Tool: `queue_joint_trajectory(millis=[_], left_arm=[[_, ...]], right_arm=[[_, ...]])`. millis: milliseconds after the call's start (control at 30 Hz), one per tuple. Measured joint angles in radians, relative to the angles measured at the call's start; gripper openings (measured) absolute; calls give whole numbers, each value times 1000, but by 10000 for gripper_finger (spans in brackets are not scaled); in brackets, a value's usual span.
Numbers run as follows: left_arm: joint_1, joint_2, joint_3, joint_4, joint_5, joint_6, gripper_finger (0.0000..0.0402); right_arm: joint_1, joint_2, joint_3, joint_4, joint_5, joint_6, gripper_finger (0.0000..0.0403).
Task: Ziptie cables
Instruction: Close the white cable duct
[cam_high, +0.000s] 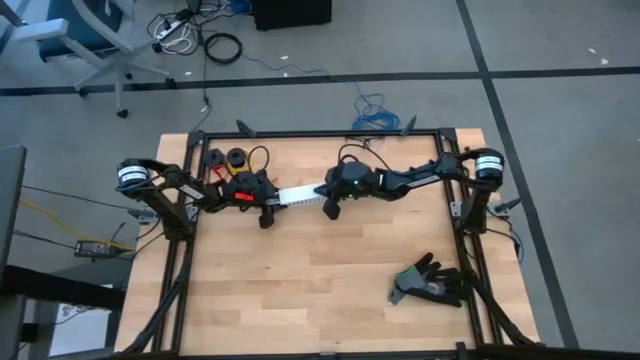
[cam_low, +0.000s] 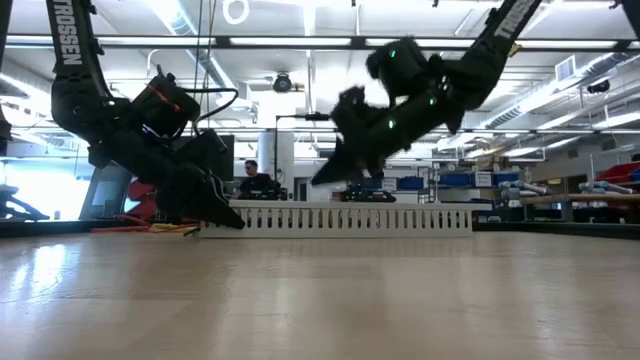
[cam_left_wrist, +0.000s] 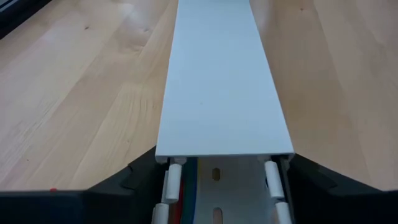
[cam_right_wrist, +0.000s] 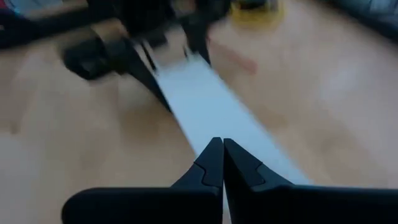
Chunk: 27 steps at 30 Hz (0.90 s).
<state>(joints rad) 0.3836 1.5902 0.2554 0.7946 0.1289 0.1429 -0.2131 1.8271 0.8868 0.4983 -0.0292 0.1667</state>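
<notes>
From above, both arms reach inward over the white duct (cam_high: 300, 194): left gripper (cam_high: 264, 208) at its left end, right gripper (cam_high: 331, 207) at its right. At table level, "TROSSEN" reads on both arms. The left wrist shows its fingers (cam_left_wrist: 118, 186) astride the duct, cables (cam_left_wrist: 186, 190) lying inside. The right wrist shows closed, empty fingers above it.

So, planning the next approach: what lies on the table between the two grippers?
In the high view, the white slotted duct with its cover on spans the stretch between the left gripper and right gripper.
</notes>
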Motion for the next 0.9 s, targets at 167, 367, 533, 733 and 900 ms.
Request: queue_joint_trajectory(millis=[167,367,533,733,900], left_arm=[[0,0,0,-1,5,-20,239],[0,0,0,-3,23,-20,258],[0,1,-3,-9,32,-20,281],[0,-68,-2,-18,33,-19,284],[0,-146,-2,-132,32,-6,284]], right_arm=[[8,-74,1,20,7,-73,0],[24,-116,2,13,6,-93,0],[24,-115,1,-4,7,-90,0],[24,-115,1,-8,7,-89,0],[24,-115,1,-10,8,-81,0]])
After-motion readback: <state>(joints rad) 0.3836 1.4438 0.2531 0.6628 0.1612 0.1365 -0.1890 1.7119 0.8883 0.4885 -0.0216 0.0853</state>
